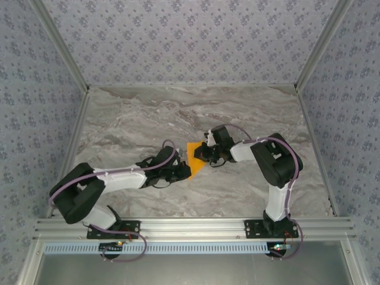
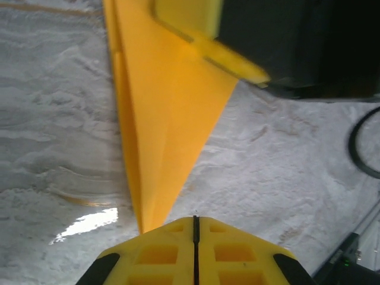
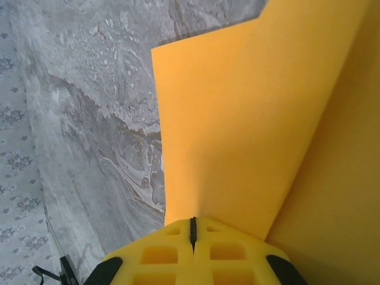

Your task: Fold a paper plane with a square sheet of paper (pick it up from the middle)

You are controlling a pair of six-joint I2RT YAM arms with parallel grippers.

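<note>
The square sheet of paper [image 1: 196, 159] is bright orange and folded into a narrow pointed shape, lying mid-table between both arms. In the left wrist view the paper [image 2: 169, 119] tapers to a sharp tip that ends beside my left gripper [image 2: 195, 218], whose jaws are shut with nothing seen in their seam. My right gripper [image 3: 191, 221] is shut over the paper [image 3: 237, 130], which lies beneath its tips. From the left wrist, one of the right gripper's fingers [image 2: 234, 59] shows on the paper's far end. In the top view the left gripper [image 1: 186, 168] and right gripper [image 1: 200, 154] almost meet.
The marbled grey table [image 1: 148, 119] is open behind and to both sides of the paper. Patterned walls [image 1: 35, 107] close it in on three sides, and an aluminium rail [image 1: 190, 225] with the arm bases runs along the near edge.
</note>
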